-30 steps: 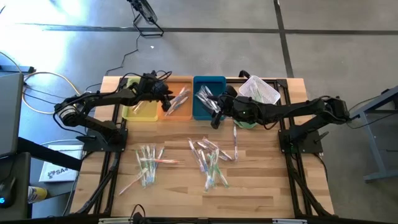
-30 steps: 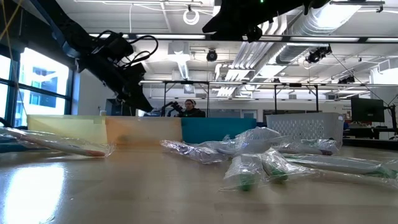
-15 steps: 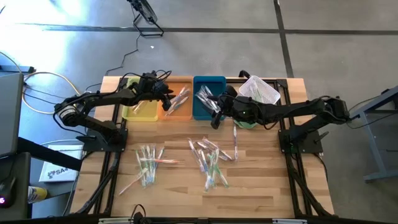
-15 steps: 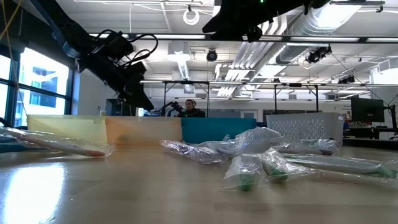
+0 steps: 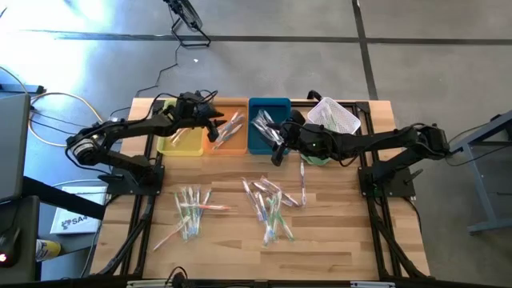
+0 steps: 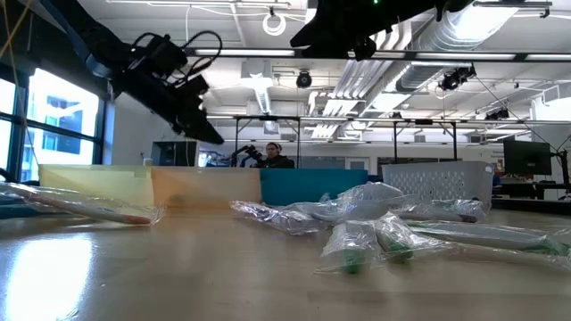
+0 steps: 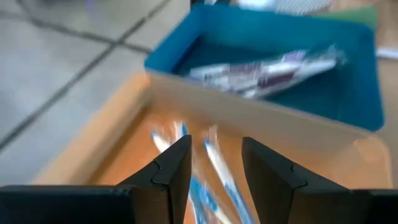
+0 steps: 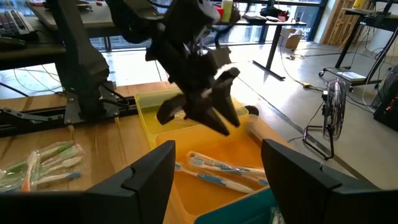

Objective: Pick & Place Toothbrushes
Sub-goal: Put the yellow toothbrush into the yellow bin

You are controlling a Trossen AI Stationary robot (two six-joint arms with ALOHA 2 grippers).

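A: What colours are the trays?
B: Three in a row: yellow [image 5: 182,141], orange [image 5: 230,144], blue [image 5: 258,144]. The basket [image 5: 336,117] is white mesh.
A: And the brushes?
B: Clear wrappers, with green, white and pink handles in the piles [image 5: 270,206] on the pale wood counter [image 5: 232,248]. Those in the orange tray show blue and white [image 8: 214,167].
A: The arms?
B: Black, claws too [image 8: 214,112].

Yellow tray [image 5: 181,142], orange tray [image 5: 230,142], blue tray [image 5: 268,108], mesh basket [image 5: 334,117].
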